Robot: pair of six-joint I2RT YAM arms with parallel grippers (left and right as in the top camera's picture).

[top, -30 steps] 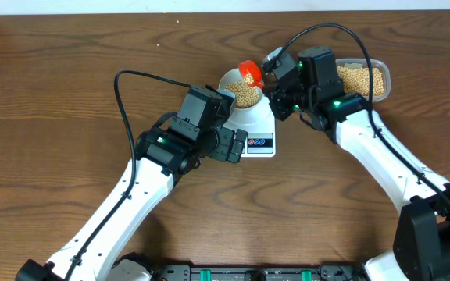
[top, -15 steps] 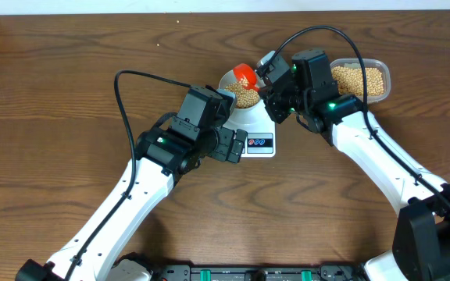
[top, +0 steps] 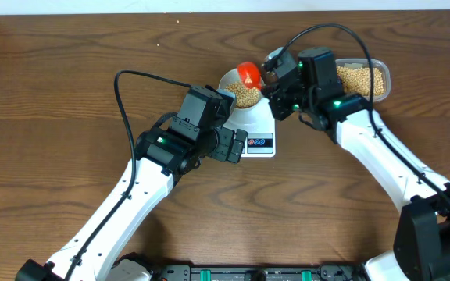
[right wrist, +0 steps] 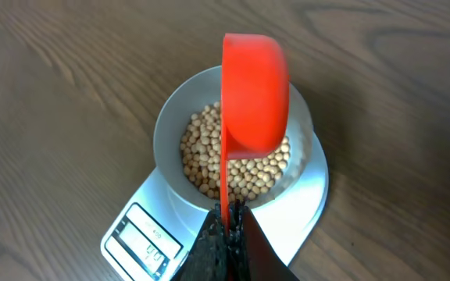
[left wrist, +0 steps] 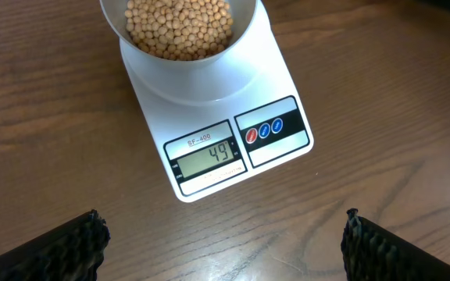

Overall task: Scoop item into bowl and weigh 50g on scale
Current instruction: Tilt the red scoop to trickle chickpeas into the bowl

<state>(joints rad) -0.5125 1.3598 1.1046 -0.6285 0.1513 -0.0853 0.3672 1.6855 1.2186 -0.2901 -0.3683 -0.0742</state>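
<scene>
Right wrist: your right gripper (right wrist: 226, 225), closed on handle of red scoop (right wrist: 255, 94); cup tipped on edge directly above bowl (right wrist: 166, 129).

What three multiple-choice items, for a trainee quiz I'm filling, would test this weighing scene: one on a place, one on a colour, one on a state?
1. Where does the bowl stand? A on the scale; B beside it; C under it.
2. What colour is the scoop? A blue; B orange-red; C green.
3. What does the display read? A 0; B 49; C 120.

1 A: the bowl sits on the scale's white platform.
2 B: the scoop that the right hand grips over the beans is orange-red.
3 B: the left wrist view shows 49.
</scene>
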